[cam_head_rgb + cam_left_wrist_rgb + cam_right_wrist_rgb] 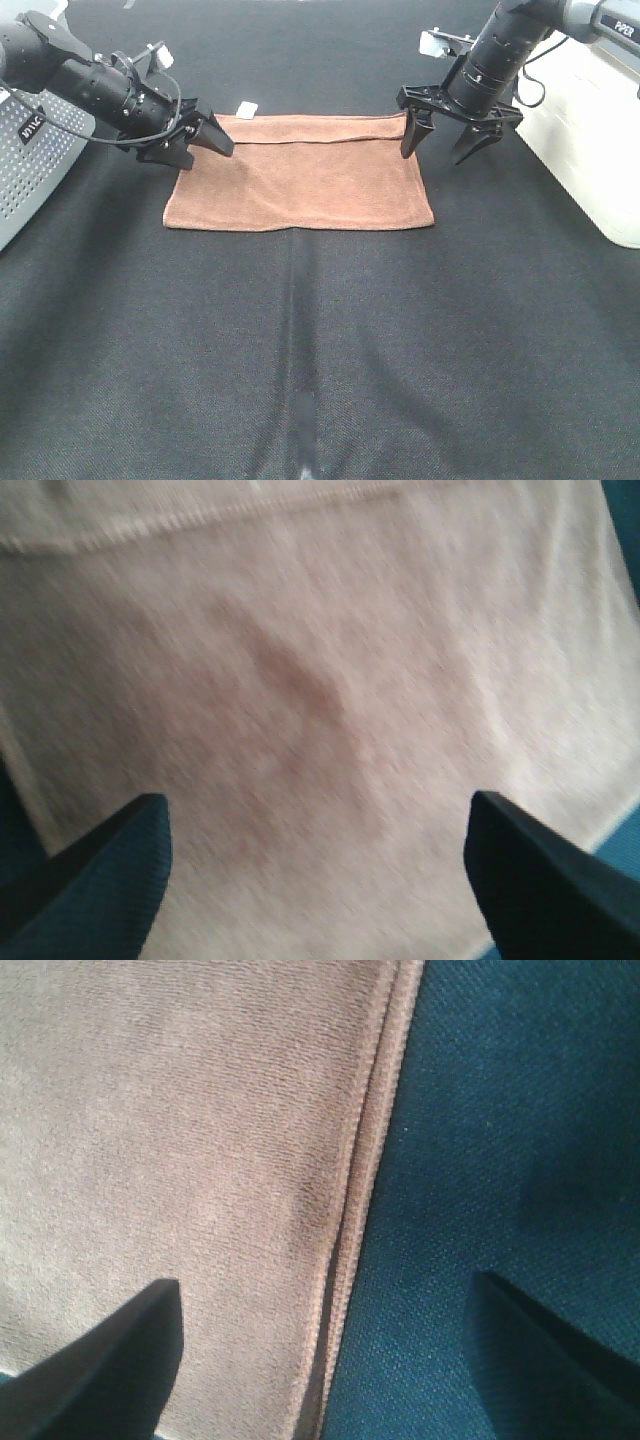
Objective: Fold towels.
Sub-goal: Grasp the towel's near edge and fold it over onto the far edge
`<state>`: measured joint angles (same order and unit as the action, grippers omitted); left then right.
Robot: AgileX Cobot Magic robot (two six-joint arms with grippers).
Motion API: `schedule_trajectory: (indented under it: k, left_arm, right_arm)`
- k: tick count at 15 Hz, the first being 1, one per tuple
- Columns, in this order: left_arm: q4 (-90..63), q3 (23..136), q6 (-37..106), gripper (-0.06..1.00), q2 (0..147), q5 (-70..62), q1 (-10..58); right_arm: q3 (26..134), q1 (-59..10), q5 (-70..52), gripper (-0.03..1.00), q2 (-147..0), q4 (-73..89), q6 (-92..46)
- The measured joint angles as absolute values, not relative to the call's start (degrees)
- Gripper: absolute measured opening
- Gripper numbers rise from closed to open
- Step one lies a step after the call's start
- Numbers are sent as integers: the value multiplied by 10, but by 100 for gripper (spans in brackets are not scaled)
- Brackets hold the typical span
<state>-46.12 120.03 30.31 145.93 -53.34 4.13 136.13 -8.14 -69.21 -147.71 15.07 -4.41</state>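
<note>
Towel [300, 180], reddish-brown and fuzzy, lay flat on the black tablecloth [320, 360], a little toward 12 o'clock from the cloth's middle in the high view, its long sides running from 9 to 3. We saw a small white tag [246, 110] poking out past the far edge near the towel's 11 o'clock corner. Along the 3 o'clock side, the right wrist view showed two hemmed edges lying one upon the other. The left gripper [208, 152] sat at the towel's 10 o'clock corner, its jaws spread wide over the pile and gripping nothing; we could not tell whether the tips touched it. The right gripper [434, 155] stood at the 2 o'clock corner, jaws likewise wide apart and empty, one finger over the towel, the other over bare cloth. We noted a grey perforated bin [30, 170] at 9 o'clock and a white box [590, 130] at 3 o'clock.
</note>
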Motion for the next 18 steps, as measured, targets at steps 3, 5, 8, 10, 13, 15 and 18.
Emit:
schedule_trajectory:
  k: [3, 5, 8, 10, 13, 15, 18]
  left_arm:
    - [-460, 1171, 254, 77, 1440, -541, 41]
    - [-456, 1094, 240, 77, 1397, -511, 41]
    - [-450, 967, 218, 77, 1328, -448, 37]
    - [-432, 936, 209, 77, 1313, -431, 32]
    - [-414, 933, 207, 77, 1313, -417, 31]
    - [-414, 933, 206, 76, 1316, -412, 31]
    - [-418, 933, 206, 76, 1335, -409, 31]
  right_arm:
    - [1354, -81, -692, 73, -1474, 151, -32]
    - [1283, -81, -692, 73, -1441, 151, -35]
    - [1157, -81, -668, 73, -1368, 155, -37]
    - [1084, -81, -619, 73, -1334, 178, -37]
    - [1040, -81, -564, 73, -1331, 198, -59]
    - [1040, -81, -541, 73, -1331, 201, -69]
    - [1040, -81, -532, 73, -1341, 200, -73]
